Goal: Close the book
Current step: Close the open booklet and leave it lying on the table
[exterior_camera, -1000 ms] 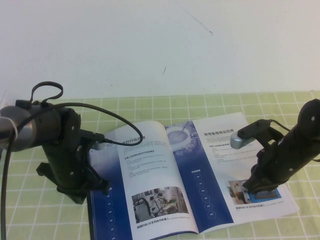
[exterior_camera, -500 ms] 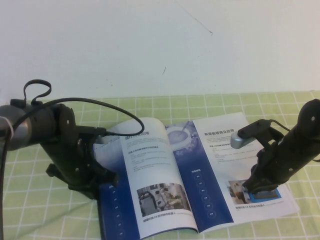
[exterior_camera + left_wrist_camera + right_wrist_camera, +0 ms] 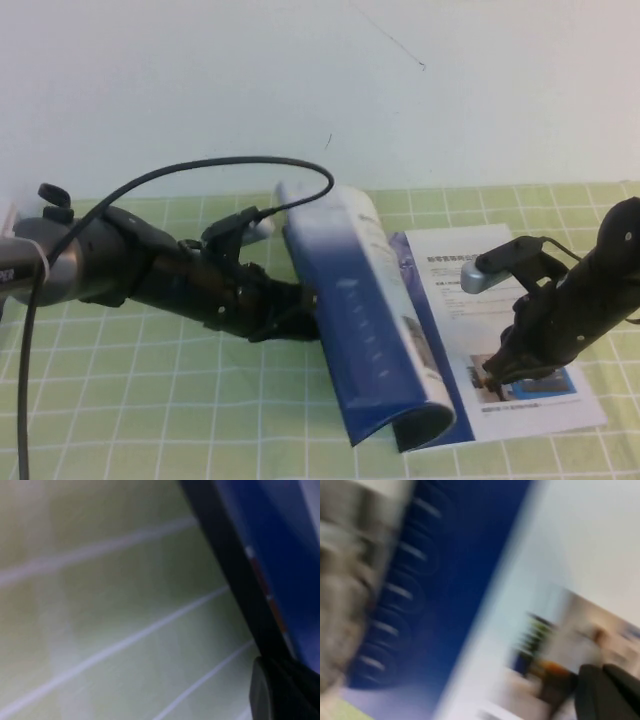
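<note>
I see green counter cloth [image 3: 150,400], white grid. Blue book cover [image 3: 365,330], white page [image 3: 470,285]. Left claw [image 3: 300,308] at cover, right claw [image 3: 500,372] on page: black.

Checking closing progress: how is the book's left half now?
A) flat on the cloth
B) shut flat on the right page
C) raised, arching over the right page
C: the left half stands up against the left gripper beside it, while the right gripper rests on the flat right page.

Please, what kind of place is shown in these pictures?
Probably a robot test bench, not a home: a plain white wall, a green checked cloth, and a book between two arms. The left gripper is against its raised half; the right gripper rests on the right page.
</note>
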Available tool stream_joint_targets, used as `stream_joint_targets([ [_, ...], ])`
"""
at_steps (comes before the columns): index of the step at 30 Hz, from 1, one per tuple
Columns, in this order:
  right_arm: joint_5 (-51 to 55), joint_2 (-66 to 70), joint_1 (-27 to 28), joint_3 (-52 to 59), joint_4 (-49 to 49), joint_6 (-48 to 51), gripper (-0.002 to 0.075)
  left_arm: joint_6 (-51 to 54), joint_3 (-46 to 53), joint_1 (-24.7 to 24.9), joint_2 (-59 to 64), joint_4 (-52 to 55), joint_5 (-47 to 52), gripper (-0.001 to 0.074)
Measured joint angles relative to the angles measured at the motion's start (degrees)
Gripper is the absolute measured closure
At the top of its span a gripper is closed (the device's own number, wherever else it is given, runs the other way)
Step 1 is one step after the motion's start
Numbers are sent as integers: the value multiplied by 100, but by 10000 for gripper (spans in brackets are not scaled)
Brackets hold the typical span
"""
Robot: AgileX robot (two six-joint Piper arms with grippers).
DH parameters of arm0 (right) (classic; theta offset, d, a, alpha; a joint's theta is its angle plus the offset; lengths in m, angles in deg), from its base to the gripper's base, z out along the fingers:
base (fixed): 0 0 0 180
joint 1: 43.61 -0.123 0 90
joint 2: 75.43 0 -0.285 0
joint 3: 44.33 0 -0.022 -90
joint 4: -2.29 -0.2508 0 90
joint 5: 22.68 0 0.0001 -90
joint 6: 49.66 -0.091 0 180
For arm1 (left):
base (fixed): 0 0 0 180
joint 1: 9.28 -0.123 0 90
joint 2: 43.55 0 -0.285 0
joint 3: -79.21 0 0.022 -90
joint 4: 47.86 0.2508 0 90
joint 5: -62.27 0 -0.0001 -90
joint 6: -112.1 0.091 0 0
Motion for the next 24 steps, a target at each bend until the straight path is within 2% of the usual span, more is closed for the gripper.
stream_joint_targets([
  [4,-160,-445,-10,43,412,-264,729,1386,0,3,0,-1852,338,737],
  [8,-410,-1372,-10,52,1658,-1351,729,2324,0,3,0,-3031,834,737],
  [12,-638,-2449,-10,65,3225,-2462,729,2627,0,3,-149,-3141,925,737],
  [15,-761,-3201,-10,65,4000,-2949,729,2809,0,3,-438,-3153,860,737],
  [20,-807,-4087,-10,68,4349,-3169,729,3036,-25,131,-723,-3286,768,737],
  [24,-541,-4500,-10,91,4349,-3191,729,3159,-126,436,-723,-3297,681,737],
])
